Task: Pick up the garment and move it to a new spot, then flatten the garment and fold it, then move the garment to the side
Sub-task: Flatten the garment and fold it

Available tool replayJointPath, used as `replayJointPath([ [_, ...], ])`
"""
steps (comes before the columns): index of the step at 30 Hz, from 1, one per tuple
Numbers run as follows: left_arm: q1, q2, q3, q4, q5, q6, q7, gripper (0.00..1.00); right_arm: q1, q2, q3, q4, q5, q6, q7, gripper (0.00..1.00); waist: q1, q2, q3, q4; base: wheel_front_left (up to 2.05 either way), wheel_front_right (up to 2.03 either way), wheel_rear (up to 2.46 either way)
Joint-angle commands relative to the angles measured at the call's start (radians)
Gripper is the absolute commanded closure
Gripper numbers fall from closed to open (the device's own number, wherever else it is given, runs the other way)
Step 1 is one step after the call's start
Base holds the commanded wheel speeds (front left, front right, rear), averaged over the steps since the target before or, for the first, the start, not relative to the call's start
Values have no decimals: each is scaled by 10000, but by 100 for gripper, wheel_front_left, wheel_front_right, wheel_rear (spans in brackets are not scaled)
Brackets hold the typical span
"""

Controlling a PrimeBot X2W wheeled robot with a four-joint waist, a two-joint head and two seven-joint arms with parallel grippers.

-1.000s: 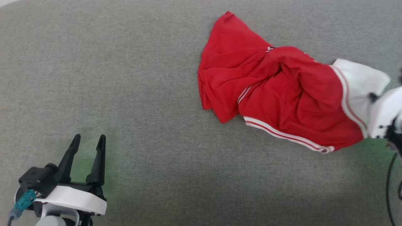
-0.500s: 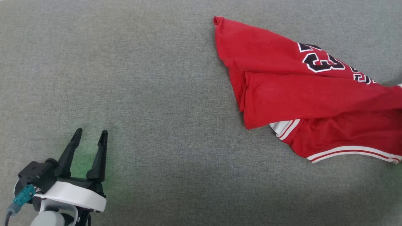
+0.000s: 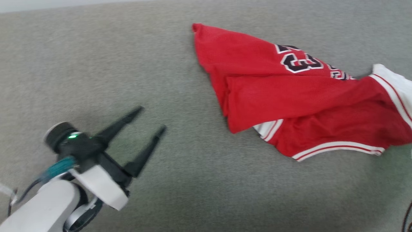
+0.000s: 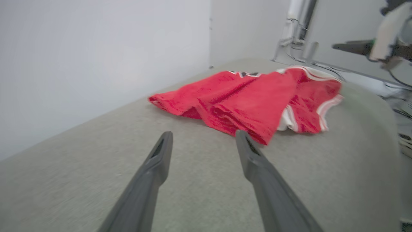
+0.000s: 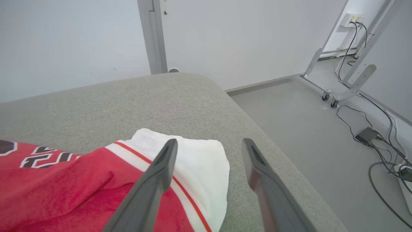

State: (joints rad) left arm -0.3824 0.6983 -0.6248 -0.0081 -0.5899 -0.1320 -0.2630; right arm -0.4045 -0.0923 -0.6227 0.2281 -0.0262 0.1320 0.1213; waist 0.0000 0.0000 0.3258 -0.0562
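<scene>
Find garment [image 3: 289,96] rumpled on grey fabric-covered bench [image 3: 96,64], at 2 o'clock in head view. Partly doubled over itself, lettering face-up toward 1 o'clock, striped hem trim [image 3: 338,148] toward 4 o'clock, white sleeve [image 3: 394,83] out at 3 o'clock near bench's rounded edge.

Left gripper [image 3: 151,119] at 8 o'clock: fingers spread wide, empty, well apart from cloth, pointing approx 2 o'clock toward nearest fold. Same in left wrist view [image 4: 203,133], w/ garment [image 4: 244,96] ahead at 12–1 o'clock.

Right gripper [image 5: 210,141]: fingers apart, nothing between them, raised, short of sleeve [image 5: 193,161]; not touching.

Handling, as a judgement: prob. light, soft, limp knit w/ no stiffness, so sags and bunches if lifted from one pt. Not fragile. Likely drags rather than slides on bench fabric, so lift, don't push. Best taken at two pts, e.g. hem-trim corner plus sleeve seam, where doubled edges give more to pinch. Avoid mid-panel pinch: grabs both layers, adds wrinkles. Mind sleeve so close to edge.
</scene>
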Motion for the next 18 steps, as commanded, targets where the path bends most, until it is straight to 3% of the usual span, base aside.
replayJointPath([
  [1,-366,250,-517,-90,-295,29,63,0,153,77,116,-116,92,-24,-104,0,0,0,-52,-320,0,0,0],
  [4,-2098,1246,-3092,-557,-1456,29,1431,0,527,232,587,-443,309,-24,-270,0,0,0,14,-802,0,0,0],
  [6,-3962,1750,-5131,-925,-2748,29,3024,0,765,367,1161,-747,516,-24,-396,0,0,0,173,-1318,0,0,0],
  [7,-4520,1822,-5655,-976,-3185,29,3457,0,857,385,1342,-818,585,-24,-470,0,0,0,226,-1487,0,0,0],
  [13,-6472,1787,-6492,-823,-5076,29,4970,0,1168,425,2221,-960,1269,-24,-918,0,0,0,707,-2310,0,0,0],
  [18,-6800,1632,-6563,-252,-5327,29,5587,0,1250,422,2720,-733,1684,-24,-1284,0,0,0,1081,-2727,0,0,0],
])
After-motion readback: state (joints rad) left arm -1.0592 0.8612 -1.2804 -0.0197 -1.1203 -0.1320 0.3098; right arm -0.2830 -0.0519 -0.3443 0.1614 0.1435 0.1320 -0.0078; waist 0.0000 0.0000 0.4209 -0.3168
